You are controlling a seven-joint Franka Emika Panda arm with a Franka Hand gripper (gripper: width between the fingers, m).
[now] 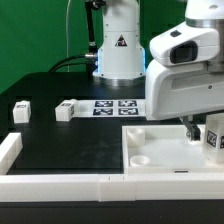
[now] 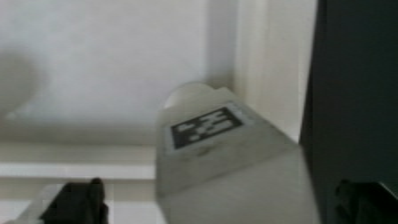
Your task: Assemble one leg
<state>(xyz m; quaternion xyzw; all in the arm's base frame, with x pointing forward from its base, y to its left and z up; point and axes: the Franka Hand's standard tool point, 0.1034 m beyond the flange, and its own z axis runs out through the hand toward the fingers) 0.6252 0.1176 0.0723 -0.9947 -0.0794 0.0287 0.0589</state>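
Note:
A white leg with a black-and-white tag stands tilted on the large white panel near the panel's edge. My gripper is low over it, and the leg lies between the two dark fingertips with a gap on each side. The jaws stand open. In the exterior view the gripper hangs over the panel at the exterior view's right, with this leg beside it. Two more legs lie on the black table at the exterior view's left.
The marker board lies at mid-table in front of the robot base. A white rail runs along the front edge and up the exterior view's left side. The panel has a round socket.

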